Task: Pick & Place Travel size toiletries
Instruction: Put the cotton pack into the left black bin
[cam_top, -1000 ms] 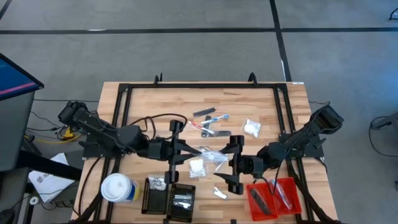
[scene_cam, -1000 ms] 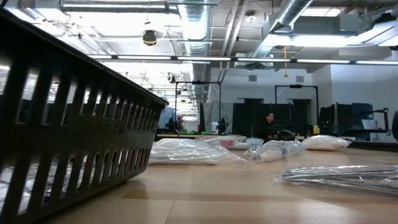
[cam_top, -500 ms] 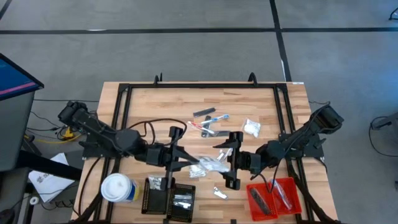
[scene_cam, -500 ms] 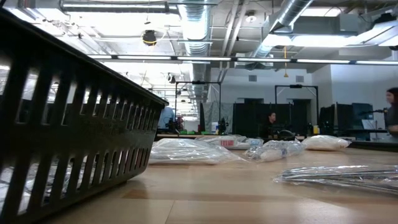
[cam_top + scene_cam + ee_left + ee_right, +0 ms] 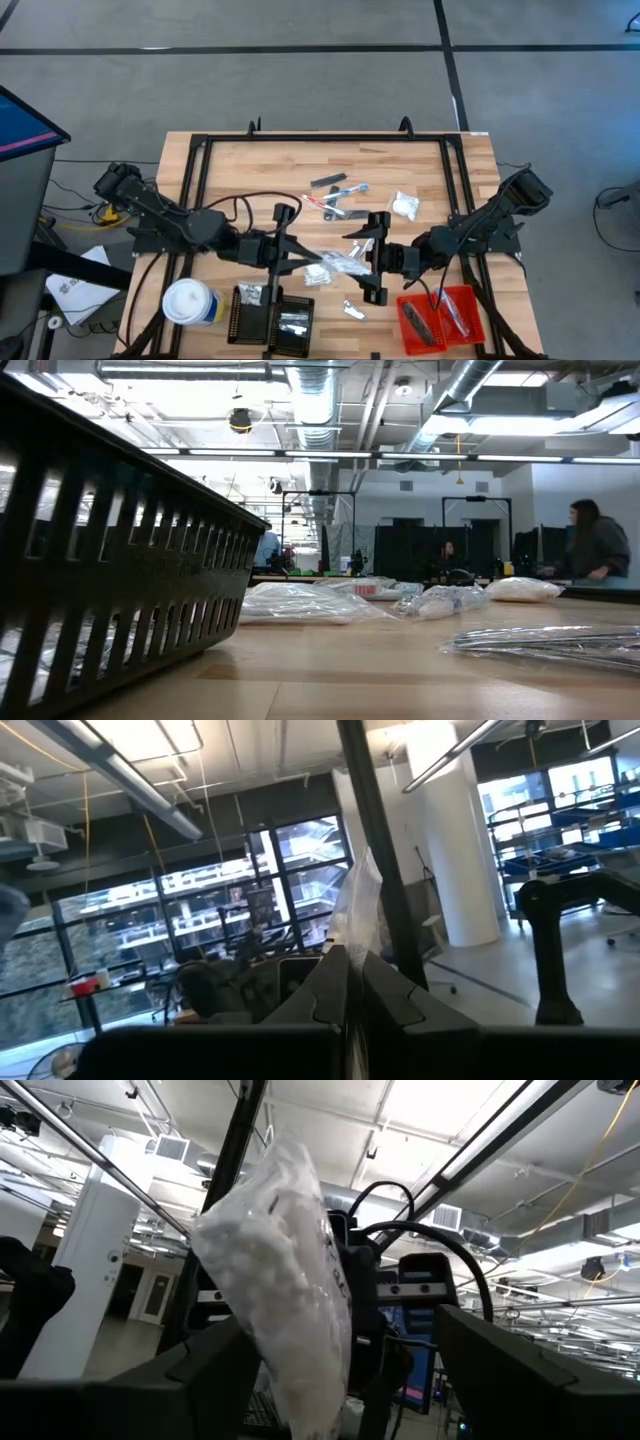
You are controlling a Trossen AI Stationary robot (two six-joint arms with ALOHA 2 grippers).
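— Toiletries, where do they lie?
— Most are loose on the wooden table [image 5: 240, 160]: a dark grey bar [image 5: 328, 181], a blue stick [image 5: 350, 189], a red and white stick [image 5: 318, 201], a white puffy packet [image 5: 405, 206] on the right side, and a small silvery sachet [image 5: 354, 311] near the front edge.
— And in the trays?
— The black tray [image 5: 272, 321] holds a sachet or two; the red tray [image 5: 443, 315] holds dark bars and a stick.
— What are the arms doing?
— They meet at mid-table. The left gripper [image 5: 300, 262] is pinched tight on a clear plastic packet [image 5: 343, 263]; in its wrist view the film [image 5: 358, 905] rises from between closed fingers.
— The right gripper [image 5: 372, 258]?
— Spread wide just beside that packet, whose white filling [image 5: 285, 1295] stands between its fingers.
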